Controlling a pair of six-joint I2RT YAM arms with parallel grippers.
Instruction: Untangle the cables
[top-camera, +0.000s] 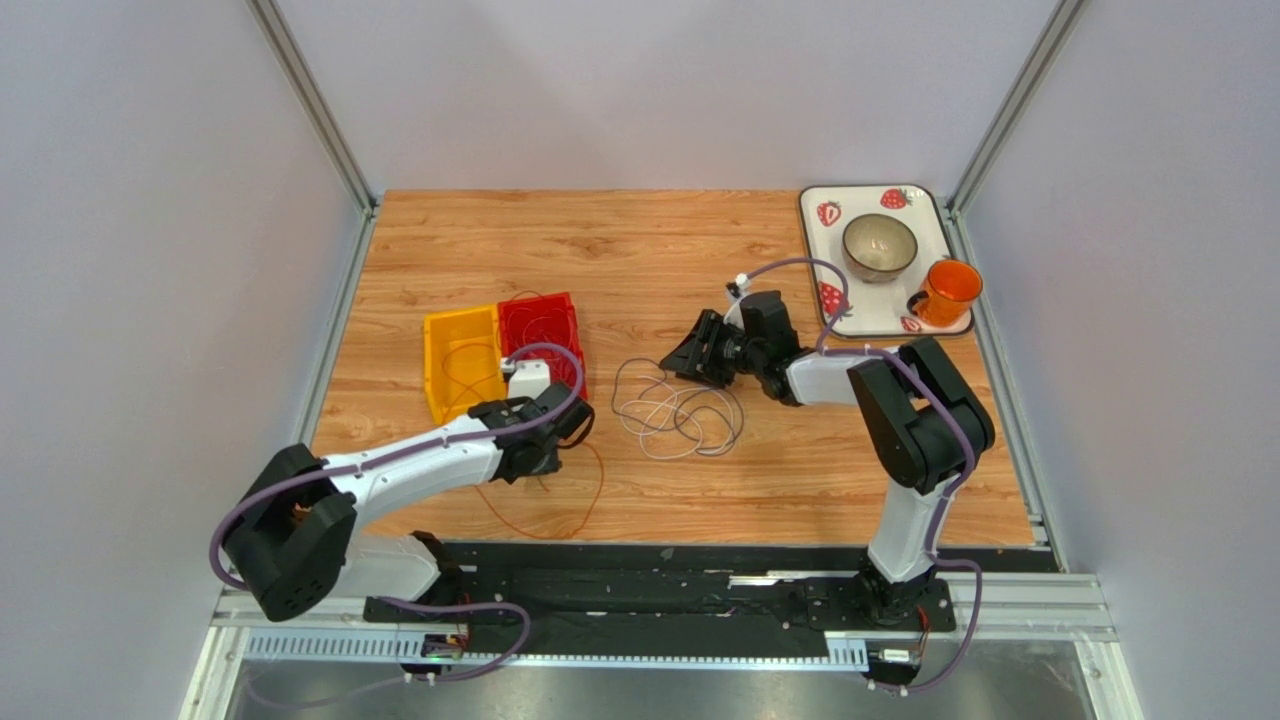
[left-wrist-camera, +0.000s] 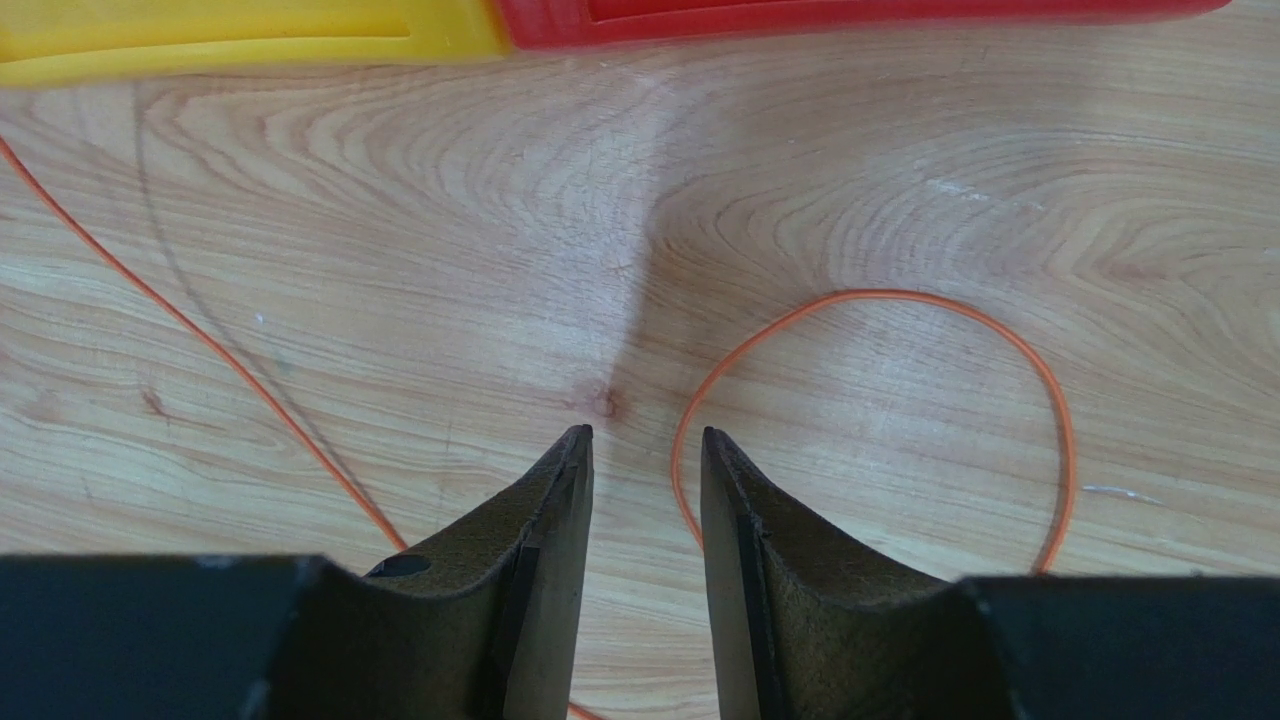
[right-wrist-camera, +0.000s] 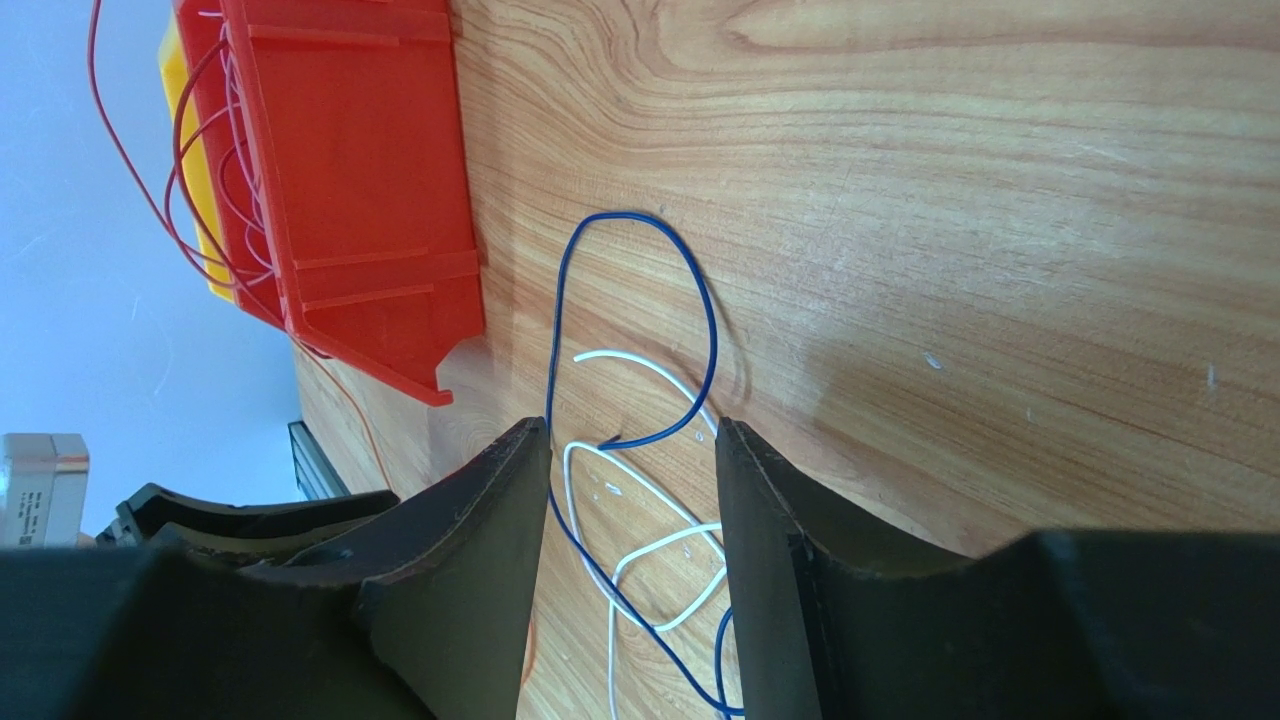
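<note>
The left fingers (left-wrist-camera: 564, 488) are slightly spread low over the table (left-wrist-camera: 376, 225), an orange cable (left-wrist-camera: 902, 297) looping just beside 1 tip. The right fingers (right-wrist-camera: 504, 480) are spread partway above tangled white and blue cables (right-wrist-camera: 616, 356) near the red bin (right-wrist-camera: 361, 180).

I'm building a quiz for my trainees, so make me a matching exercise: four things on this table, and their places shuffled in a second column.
1. orange cable
2. blue cable
3. bowl
4. yellow bin

A. on the strawberry tray
B. against the red bin
C. by the left end effector
D. by the right end effector

Pairs: 1-C, 2-D, 3-A, 4-B
</note>
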